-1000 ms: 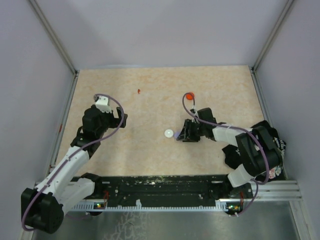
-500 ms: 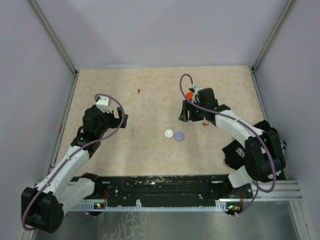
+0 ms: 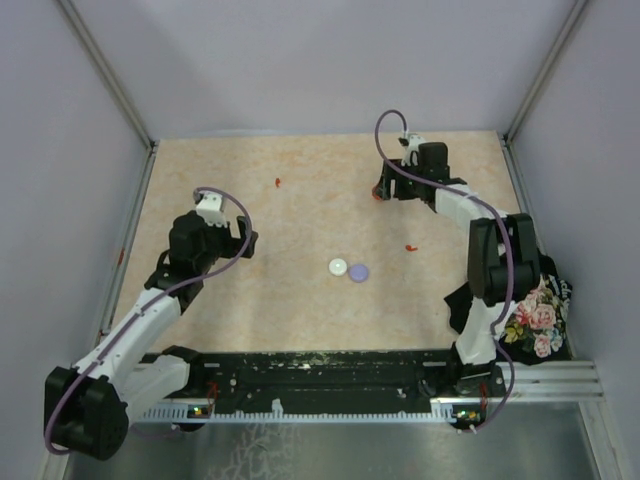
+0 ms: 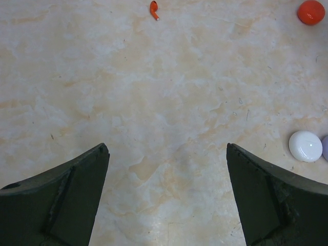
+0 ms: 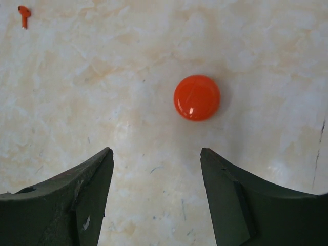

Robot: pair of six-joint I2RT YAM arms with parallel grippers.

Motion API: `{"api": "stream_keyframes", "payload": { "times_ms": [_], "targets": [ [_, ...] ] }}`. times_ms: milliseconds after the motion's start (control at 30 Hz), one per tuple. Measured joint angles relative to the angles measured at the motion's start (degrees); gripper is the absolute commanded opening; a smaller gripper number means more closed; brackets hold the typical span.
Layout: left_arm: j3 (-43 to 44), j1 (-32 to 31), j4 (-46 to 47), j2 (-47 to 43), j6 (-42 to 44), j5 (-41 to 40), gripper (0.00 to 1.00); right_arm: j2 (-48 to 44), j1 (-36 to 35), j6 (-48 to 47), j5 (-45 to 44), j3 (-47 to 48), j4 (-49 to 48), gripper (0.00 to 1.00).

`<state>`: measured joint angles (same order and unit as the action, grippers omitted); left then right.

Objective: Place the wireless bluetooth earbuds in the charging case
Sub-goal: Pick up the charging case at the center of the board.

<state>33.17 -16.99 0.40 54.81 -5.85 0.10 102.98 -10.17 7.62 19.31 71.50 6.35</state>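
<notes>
I see one red earbud (image 3: 277, 182) lying alone on the far part of the table (image 3: 250, 310), left of the middle; in the left wrist view it is at the top edge (image 4: 154, 9), with its stem pointing down and a little to the right. A second red bit (image 3: 410, 247) lies more to the right, near the lavender disc (image 3: 358, 271); it is too small for me to tell its shape. The red disc (image 5: 197, 97) lies flat at the far side, well apart from the first earbud. The white disc (image 3: 338, 267) and the lavender disc sit just beside each other near the middle of the table; I cannot tell if they touch.

The right gripper (image 5: 156, 151) is stretched to the far side and hangs over the red disc. Its jaws are apart, with nothing between them, and the disc lies just ahead of the fingertips, not touched.

The left gripper (image 4: 167, 147) is over the left part of the table. Its jaws are spread very wide and hold nothing; only bare table is between them.
</notes>
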Motion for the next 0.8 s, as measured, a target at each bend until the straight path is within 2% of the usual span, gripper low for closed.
{"api": "stream_keyframes", "payload": {
  "times_ms": [200, 467, 633, 800],
  "targets": [
    [0.0, 0.0, 0.0, 1.2, 0.5, 0.0, 1.0, 10.5, 3.2, -1.2, 3.2, 8.0, -5.0, 0.68],
    [0.0, 0.0, 0.0, 2.6, 1.1, -0.1, 1.0, 23.2, 4.3, -2.5, 7.1, 21.3, -5.5, 0.68],
    [0.0, 0.0, 0.0, 3.7, 1.2, -0.1, 1.0, 27.6, 4.3, -2.4, 10.8, 24.6, -4.8, 0.68],
    [0.0, 0.0, 0.0, 4.0, 1.2, -0.1, 1.0, 28.0, 4.3, -1.9, 15.2, 24.5, -3.5, 0.68]
  ]
}}
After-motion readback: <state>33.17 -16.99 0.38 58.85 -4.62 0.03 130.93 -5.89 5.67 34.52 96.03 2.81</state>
